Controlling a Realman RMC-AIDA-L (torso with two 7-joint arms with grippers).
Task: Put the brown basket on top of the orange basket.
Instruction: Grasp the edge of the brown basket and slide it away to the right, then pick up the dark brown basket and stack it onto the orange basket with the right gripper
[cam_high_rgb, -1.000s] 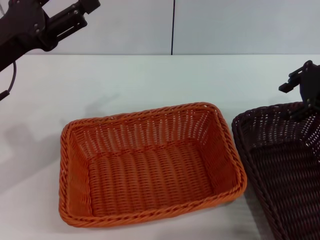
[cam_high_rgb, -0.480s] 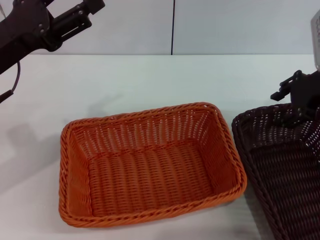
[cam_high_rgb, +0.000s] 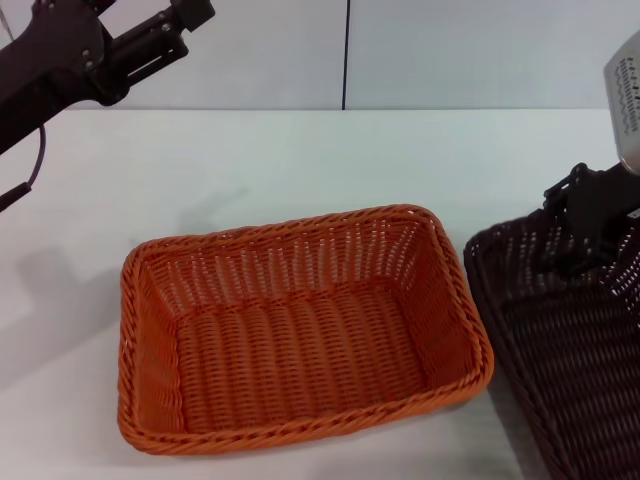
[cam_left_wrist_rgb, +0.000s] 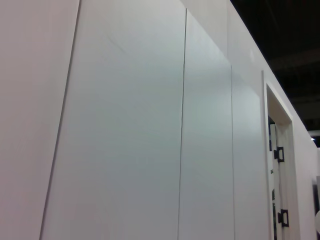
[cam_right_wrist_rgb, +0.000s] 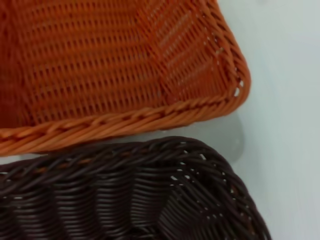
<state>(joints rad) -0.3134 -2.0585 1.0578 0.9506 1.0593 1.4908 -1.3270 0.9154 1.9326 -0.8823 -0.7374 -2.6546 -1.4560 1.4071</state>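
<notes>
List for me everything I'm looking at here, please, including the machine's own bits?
orange basket: one, bright orange woven, in the middle of the table, empty.
brown basket: one, dark brown woven, on the table beside the orange one at the robot's right, a narrow gap between their rims, partly cut off by the picture's edge.
table: one, white, under both baskets.
wall: pale panels with a dark vertical seam, behind the table.
left gripper: one, black, raised high over the table's far left corner, away from both baskets.
right gripper: one, black, at the brown basket's far rim.
</notes>
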